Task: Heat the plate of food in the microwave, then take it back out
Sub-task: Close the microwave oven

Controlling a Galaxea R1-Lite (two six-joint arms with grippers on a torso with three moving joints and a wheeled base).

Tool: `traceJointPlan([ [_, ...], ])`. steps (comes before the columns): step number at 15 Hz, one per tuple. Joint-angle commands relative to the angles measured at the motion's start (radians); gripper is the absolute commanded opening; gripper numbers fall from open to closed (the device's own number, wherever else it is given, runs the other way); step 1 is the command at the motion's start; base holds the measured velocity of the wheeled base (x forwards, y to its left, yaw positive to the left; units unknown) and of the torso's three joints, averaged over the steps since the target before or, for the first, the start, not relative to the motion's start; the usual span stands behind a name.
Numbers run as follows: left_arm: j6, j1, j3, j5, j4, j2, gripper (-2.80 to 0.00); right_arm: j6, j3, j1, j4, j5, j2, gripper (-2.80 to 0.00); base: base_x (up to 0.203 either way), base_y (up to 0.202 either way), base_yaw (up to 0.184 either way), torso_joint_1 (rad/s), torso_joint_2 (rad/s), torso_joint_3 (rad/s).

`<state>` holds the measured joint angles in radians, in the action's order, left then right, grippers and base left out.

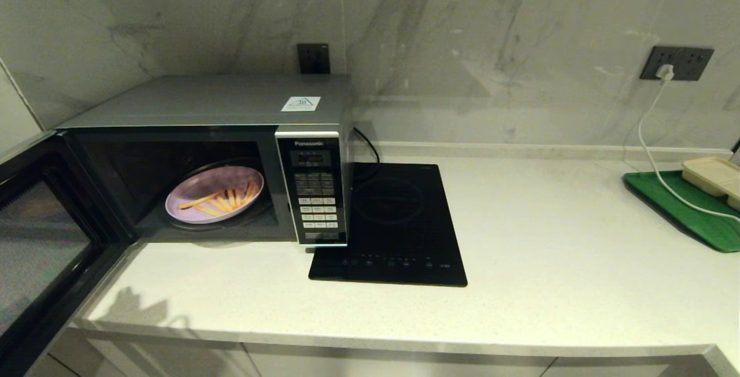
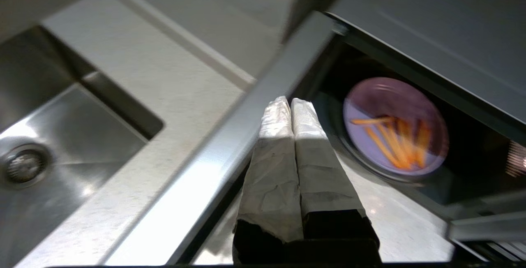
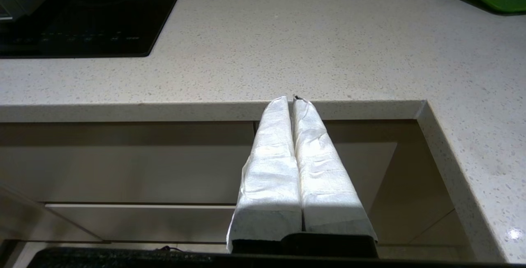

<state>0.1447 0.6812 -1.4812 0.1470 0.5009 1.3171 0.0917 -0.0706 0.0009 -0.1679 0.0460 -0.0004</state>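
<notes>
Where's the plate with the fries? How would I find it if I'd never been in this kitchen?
Look for the big silver microwave at the left end of the white counter, with its door swung open. Inside sits the plate of fries. It is round and lilac with thin orange-yellow fries on it, unlike the beige tray far off on the green board.

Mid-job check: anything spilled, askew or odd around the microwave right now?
Nothing spilled or damaged. The microwave door stands wide open with the plate of fries sitting flat inside, fries all on the plate. The left end effector is shut and empty by the door's edge.
</notes>
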Motion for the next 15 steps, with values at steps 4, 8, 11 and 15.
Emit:
traceJointPlan([
  [4, -0.088, 0.18, -0.047, 0.009, 0.01, 0.181, -2.8, 0.0, 0.0, -0.001, -0.001, 0.0, 0.0, -2.8, 0.0, 0.0, 0.0, 0.0, 0.0, 0.0],
  [8, -0.126, 0.218, -0.158, 0.054, 0.248, 0.273, -2.8, 0.0, 0.0, 0.001, -0.001, 0.0, 0.0, -2.8, 0.0, 0.0, 0.0, 0.0, 0.0, 0.0],
  [11, -0.083, 0.22, -0.323, 0.117, 0.549, 0.354, -2.8, 0.0, 0.0, 0.001, -0.001, 0.0, 0.0, -2.8, 0.0, 0.0, 0.0, 0.0, 0.0, 0.0],
  [15, -0.054, 0.221, -0.338, 0.161, 0.642, 0.376, -2.8, 0.0, 0.0, 0.001, -0.001, 0.0, 0.0, -2.8, 0.0, 0.0, 0.0, 0.0, 0.0, 0.0],
])
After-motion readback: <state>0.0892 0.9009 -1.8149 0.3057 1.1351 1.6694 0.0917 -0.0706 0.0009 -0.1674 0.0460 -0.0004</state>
